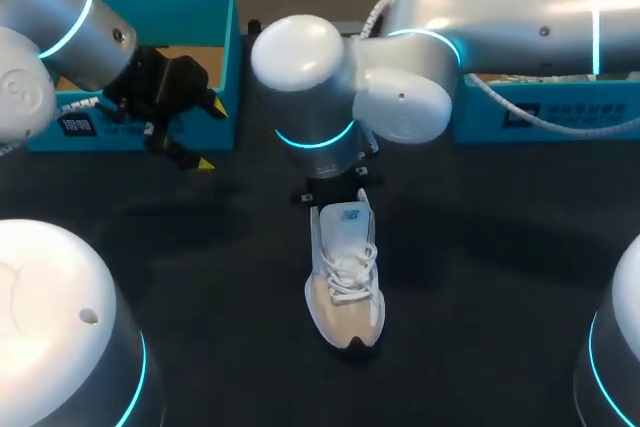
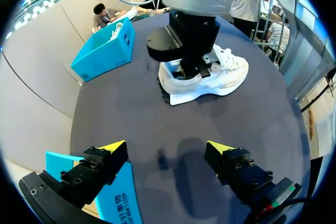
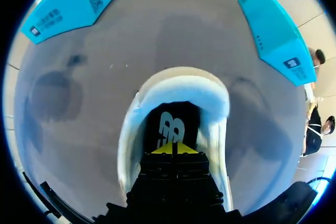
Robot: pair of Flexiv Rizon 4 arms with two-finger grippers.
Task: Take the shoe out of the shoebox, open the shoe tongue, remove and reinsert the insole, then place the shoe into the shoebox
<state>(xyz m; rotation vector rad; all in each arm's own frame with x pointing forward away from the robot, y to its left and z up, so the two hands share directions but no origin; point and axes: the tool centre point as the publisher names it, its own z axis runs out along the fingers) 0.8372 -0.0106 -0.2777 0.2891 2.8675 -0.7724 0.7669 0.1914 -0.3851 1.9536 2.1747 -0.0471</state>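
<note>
Shoe (image 1: pixel 345 282) stands upright mid-surface on the dark table (image 1: pixel 500 267). Right gripper (image 3: pixel 172 148) is down in its opening, tips pressed together; whether they pinch the insole is hard to say. Left gripper (image 1: pixel 206 134) hangs wide open beside the blue box (image 1: pixel 190 7).
</note>
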